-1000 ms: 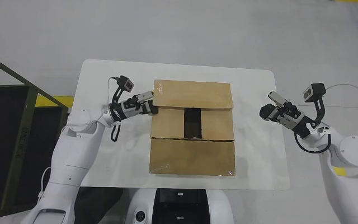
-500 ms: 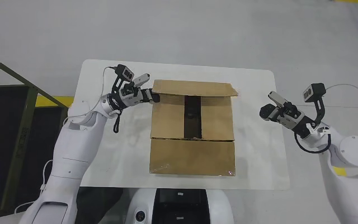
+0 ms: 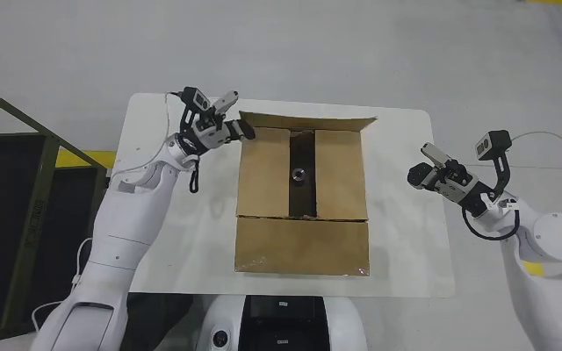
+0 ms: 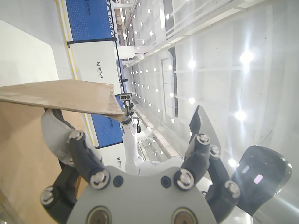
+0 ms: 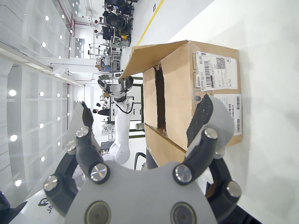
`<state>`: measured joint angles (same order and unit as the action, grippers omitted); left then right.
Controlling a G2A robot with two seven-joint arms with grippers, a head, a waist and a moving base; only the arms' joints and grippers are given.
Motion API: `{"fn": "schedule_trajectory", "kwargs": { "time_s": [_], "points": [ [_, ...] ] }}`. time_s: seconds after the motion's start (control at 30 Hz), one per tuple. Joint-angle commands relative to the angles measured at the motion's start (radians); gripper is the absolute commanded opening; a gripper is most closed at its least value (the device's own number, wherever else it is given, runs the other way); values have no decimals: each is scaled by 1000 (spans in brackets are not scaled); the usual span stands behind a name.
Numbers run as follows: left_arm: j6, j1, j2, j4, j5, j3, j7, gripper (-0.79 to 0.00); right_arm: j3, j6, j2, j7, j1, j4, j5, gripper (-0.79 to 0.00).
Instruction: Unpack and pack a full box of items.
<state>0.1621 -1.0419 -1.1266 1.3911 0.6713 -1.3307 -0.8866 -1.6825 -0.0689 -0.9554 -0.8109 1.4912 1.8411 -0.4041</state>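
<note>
Cardboard box (image 3: 341, 189) sits mid-frame on the white table (image 3: 399, 254). Its near flap (image 3: 301, 247) looks already folded out. The far flap (image 3: 303, 122) stands raised on one finger of the wide-spread left gripper (image 3: 239, 116), unclamped. Inner flaps (image 3: 263, 171) lie shut, with nothing unpacked. Right gripper (image 3: 425, 166) hangs open and empty at right. Contents in the dark slot (image 3: 301, 180) are unclear.

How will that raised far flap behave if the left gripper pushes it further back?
The far flap looks flat, so it likely swings stiffly as one sheet. It rests against just one finger of the open left gripper, so it may fall back if released. Its frayed corner might crumple.
</note>
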Motion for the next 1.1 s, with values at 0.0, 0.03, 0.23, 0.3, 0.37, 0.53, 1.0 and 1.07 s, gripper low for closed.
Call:
{"fn": "schedule_trajectory", "kwargs": {
  "time_s": [0.0,0.03,0.23,0.3,0.37,0.53,1.0,1.07],
  "points": [
    [10,16,-4,-17,-2,11,23,0,0,0,0,0,0,0,0,0],
    [15,25,-6,-26,-7,16,32,0,0,0,0,0,0,0,0,0],
    [67,80,-16,-66,-85,51,85,0,0,0,0,0,0,0,0,0],
    [80,99,-19,-77,-115,64,99,0,0,0,0,0,0,0,0,0],
    [93,122,-22,-92,-147,76,124,0,0,0,0,0,0,0,0,0],
    [94,185,-35,-152,-208,118,173,0,0,0,0,0,0,0,0,0],
    [54,326,-64,-314,-316,191,256,0,0,0,0,0,0,0,0,0],
    [44,351,-69,-348,-320,197,261,0,0,0,0,0,0,0,0,0]
  ]
}}
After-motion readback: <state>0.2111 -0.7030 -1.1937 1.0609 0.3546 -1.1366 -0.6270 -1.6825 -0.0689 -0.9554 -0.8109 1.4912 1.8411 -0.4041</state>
